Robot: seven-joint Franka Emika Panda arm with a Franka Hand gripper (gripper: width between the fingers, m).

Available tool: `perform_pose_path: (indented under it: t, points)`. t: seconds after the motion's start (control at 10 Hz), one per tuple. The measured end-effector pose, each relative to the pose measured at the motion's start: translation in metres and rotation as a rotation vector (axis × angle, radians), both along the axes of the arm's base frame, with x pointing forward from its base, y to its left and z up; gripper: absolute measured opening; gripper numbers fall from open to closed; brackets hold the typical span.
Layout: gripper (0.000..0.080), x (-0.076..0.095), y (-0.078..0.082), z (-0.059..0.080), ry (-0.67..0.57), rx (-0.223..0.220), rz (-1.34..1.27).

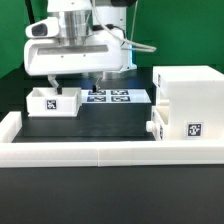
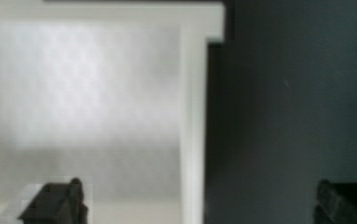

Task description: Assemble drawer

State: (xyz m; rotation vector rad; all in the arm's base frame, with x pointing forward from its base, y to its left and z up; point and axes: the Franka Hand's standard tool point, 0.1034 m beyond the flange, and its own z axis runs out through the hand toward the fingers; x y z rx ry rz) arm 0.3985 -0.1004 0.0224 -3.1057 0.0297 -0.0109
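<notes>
Gripper (image 1: 97, 82) hangs over the right end of the loose tray, near the marker board (image 1: 118, 97)

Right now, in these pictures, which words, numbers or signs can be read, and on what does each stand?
None: no word, number or brand can be read.
Only black-and-white square tags without letters: several on the housing and its drawer, one on the small tray, several on the marker board.
The wrist view is blurred and shows no text.
</notes>
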Motion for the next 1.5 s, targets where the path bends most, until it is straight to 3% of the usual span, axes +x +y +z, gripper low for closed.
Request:
perform_pose_path:
  t: [0.3, 0.8, 0.9, 1.0, 1.2, 1.3, 1.4, 1.5]
  points:
    - [0.0649, -0.008, -0.005, -0.015, -0.003, -0.008, 0.004]
    - [0.0649, -0.011, 0.009, -0.017, -0.006, -0.01, 0.031]
    - [0.0513, -0.01, 0.011, -0.017, -0.014, -0.014, 0.036]
    - [0.0513, -0.01, 0.011, -0.017, -0.015, -0.014, 0.038]
    - [0.0194, -0.01, 0.011, -0.017, -0.015, -0.014, 0.039]
    - [0.0194, -0.01, 0.01, -0.017, -0.015, -0.014, 0.039]
    - [0.007, -0.01, 0.01, -0.017, -0.015, -0.014, 0.04]
    - [0.0041, -0.01, 0.01, -0.017, -0.015, -0.014, 0.04]
